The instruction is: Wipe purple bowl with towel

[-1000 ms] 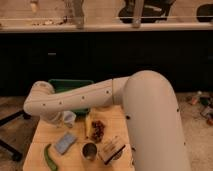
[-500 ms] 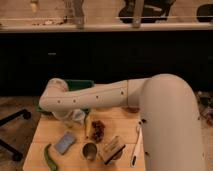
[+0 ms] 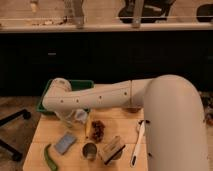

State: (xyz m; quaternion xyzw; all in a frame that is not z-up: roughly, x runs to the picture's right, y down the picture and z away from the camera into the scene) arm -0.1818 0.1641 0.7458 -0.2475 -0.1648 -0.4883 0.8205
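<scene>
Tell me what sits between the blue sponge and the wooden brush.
A metal cup, seen in the camera view. The gripper hangs beside the green bin.

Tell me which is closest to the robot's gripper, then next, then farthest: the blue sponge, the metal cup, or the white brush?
The gripper is near the table's back left.
1. Blue sponge, just below it.
2. Metal cup, front middle.
3. White brush, far right.
</scene>
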